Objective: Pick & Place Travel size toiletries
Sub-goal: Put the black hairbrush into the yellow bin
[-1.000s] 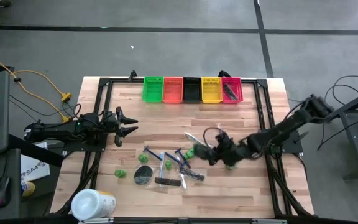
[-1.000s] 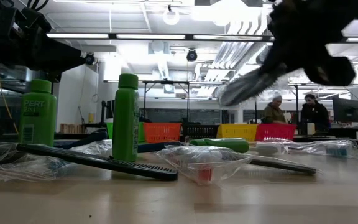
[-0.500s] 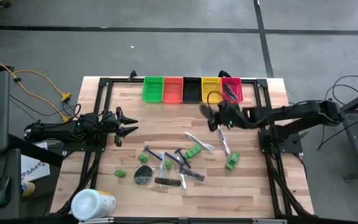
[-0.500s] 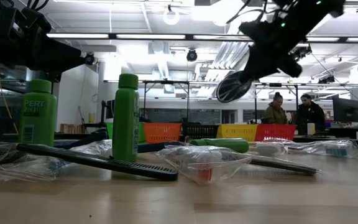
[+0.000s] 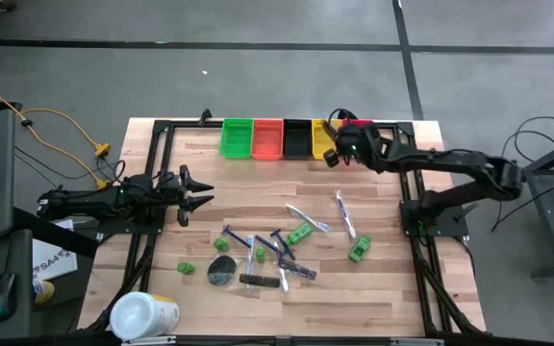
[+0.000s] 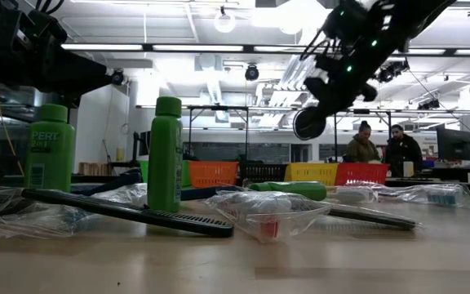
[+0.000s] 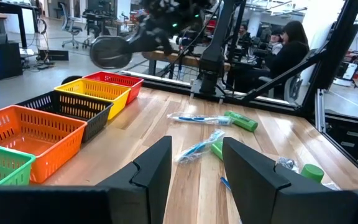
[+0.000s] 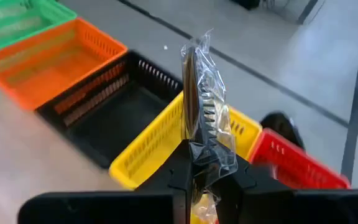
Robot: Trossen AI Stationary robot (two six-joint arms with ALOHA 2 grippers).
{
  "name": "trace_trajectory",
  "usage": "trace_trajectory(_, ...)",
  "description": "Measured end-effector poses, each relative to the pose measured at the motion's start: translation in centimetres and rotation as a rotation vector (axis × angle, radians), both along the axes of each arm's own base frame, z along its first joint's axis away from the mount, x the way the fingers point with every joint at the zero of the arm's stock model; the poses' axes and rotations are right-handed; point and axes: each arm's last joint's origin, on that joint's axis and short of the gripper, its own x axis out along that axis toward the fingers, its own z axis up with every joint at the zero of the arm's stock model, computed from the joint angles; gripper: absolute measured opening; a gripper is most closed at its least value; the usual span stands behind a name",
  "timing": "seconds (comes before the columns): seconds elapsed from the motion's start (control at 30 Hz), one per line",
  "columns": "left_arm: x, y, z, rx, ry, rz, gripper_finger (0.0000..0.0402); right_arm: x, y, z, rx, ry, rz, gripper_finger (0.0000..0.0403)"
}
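Observation:
My right gripper (image 5: pixel 336 152) hovers over the yellow bin (image 5: pixel 323 141) at the table's far edge, shut on a round dark grey disc (image 6: pixel 309 122) wrapped in clear plastic. The right wrist view shows this disc (image 8: pixel 197 106) edge-on. My left gripper (image 5: pixel 200 192) waits open at the table's left side. Loose toiletries lie on the table's middle: green bottles (image 5: pixel 299 233) (image 5: pixel 358 250), toothbrushes (image 5: pixel 342 213), blue razors (image 5: pixel 282 242), another dark disc (image 5: pixel 222 270) and a black comb (image 5: pixel 258 281). My right gripper pinches the wrapped disc by its rim (image 8: pixel 202 152) between the two fingers, clear plastic caught in with it. The disc sticks out past the fingertips, edge toward the wrist camera. It hangs clear of the table, above the bins.
A row of bins stands along the far edge: green (image 5: pixel 238 137), orange (image 5: pixel 267 138), black (image 5: pixel 297 138), yellow, red (image 5: pixel 364 142). A large white tub (image 5: pixel 142 314) sits at the near left corner. People sit beyond the table (image 6: pixel 382 147).
My right gripper has swung from above the loose toiletries at the table's middle right toward the far edge, to the bins, and its wrist has rolled. It has kept shut on the wrapped disc, which stayed clear of the table all the way.

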Motion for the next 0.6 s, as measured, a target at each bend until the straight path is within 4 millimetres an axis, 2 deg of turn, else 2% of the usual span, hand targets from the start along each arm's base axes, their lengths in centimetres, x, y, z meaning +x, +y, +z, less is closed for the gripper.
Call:
trace_trajectory(0.33,0.0,0.0,0.0,0.0,0.0,0.0,0.0143,1.4,-3.2,-3.6,0.011,0.092,0.009,0.0029)
trace_trajectory(0.47,0.0,0.0,0.0,0.0,0.0,0.0,0.0143,1.5,-3.5,-4.5,0.026,0.117,0.004,0.0029)
trace_trajectory(0.6,0.0,0.0,0.0,0.0,0.0,0.0,0.0143,1.7,-3.4,-4.4,0.03,0.103,0.02,0.0043)
